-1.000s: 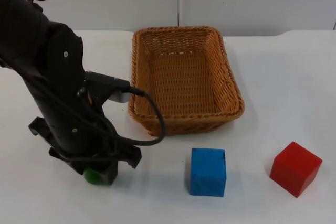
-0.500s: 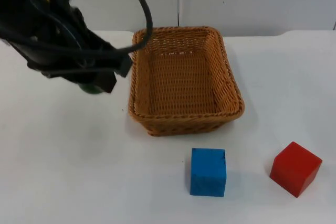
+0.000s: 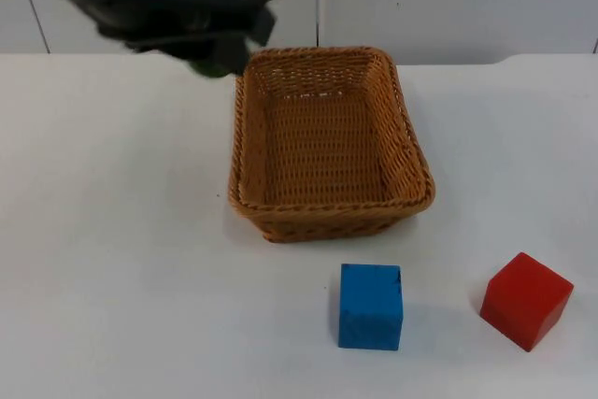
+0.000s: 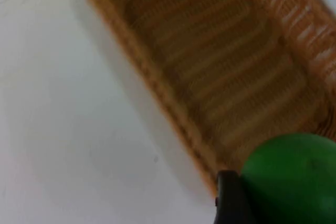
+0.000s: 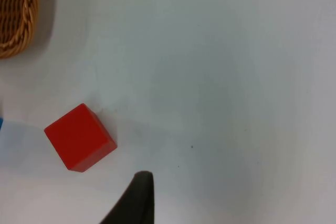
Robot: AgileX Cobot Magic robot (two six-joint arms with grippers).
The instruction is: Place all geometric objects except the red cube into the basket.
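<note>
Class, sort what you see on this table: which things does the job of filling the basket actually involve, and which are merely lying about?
Part of the job:
- basket, empty
- green ball, held by the left gripper at the basket's far left corner
- blue cube, on the table in front of the basket

Lying about:
- red cube, to stay out
- right gripper, waiting above the table

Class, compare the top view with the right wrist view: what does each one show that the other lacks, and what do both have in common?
Top view alone: the left gripper carrying a green ball above the table beside the far left corner of the woven wicker basket, the inside of that basket with nothing in it, and the whole blue cube.

Right wrist view alone: a black tip of the waiting right gripper's fingers.

Both: the red cube on the white table, apart from the basket.
</note>
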